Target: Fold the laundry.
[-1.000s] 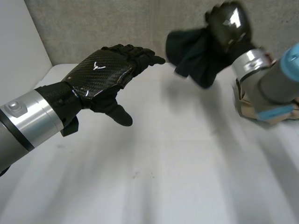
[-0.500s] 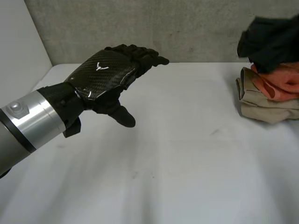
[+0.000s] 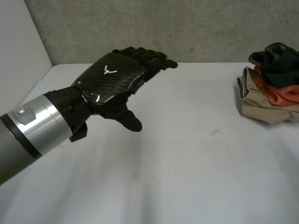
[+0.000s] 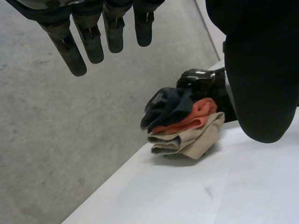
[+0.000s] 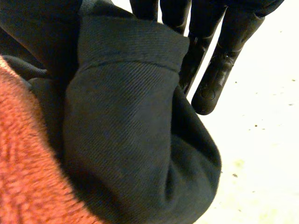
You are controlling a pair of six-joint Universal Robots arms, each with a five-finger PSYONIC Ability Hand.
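A pile of folded laundry sits at the table's far right: a beige piece (image 3: 261,109) at the bottom, an orange one (image 3: 280,93) on it, and a black cloth (image 3: 275,63) bunched on top. In the left wrist view my right hand (image 4: 201,79) rests at the pile's far side, against the black cloth (image 4: 168,105). In the right wrist view the black cloth (image 5: 135,130) lies folded against the open fingers of my right hand (image 5: 210,70), with the orange piece (image 5: 23,163) beside it. My left hand (image 3: 112,77) hovers over the table's left half, fingers (image 4: 88,37) straight, holding nothing.
The white table (image 3: 187,163) stretches bare between my left hand and the pile. A grey wall (image 3: 187,28) runs along its far edge, and a white wall (image 3: 18,51) stands at the left.
My right hand carried the black cloth from the middle back over to the right and lowered it onto the pile. My left hand drifted slightly rightward.
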